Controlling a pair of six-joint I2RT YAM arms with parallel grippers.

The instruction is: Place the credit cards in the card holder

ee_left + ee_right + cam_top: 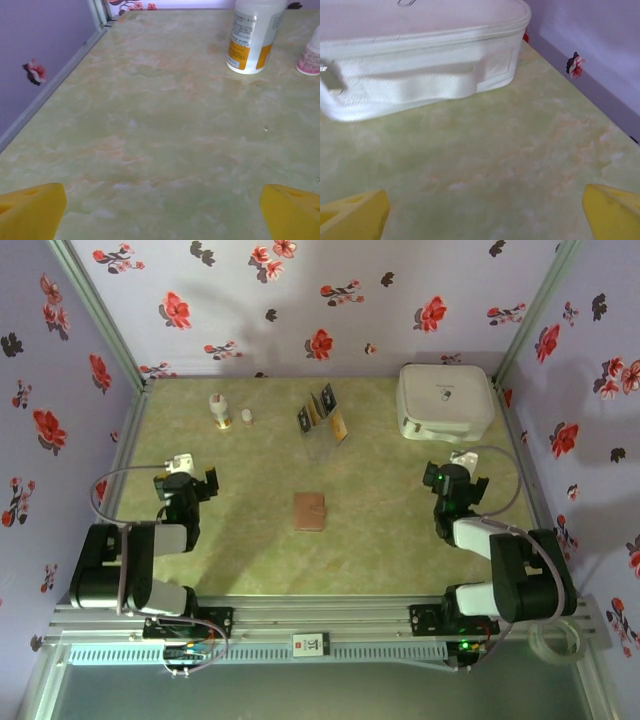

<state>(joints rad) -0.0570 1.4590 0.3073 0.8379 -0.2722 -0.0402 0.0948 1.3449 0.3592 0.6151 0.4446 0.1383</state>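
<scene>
The card holder (310, 511) lies flat in the middle of the surface (380, 540). Directly behind it stands a rack (322, 442) with cards (327, 400) upright in it. Behind and left of the card holder stand a bottle (219, 410) and a smaller bottle (246, 416), side by side. Behind and well to its right sits a case (445, 402).

One card holder (309, 511) is lying flat; about three credit cards (325, 400) are standing in one clear rack (322, 442), the exact number being hard to tell; two bottles are standing, one taller bottle (217, 410) and one smaller bottle (246, 416); one white case (445, 400) is sitting apart.
</scene>
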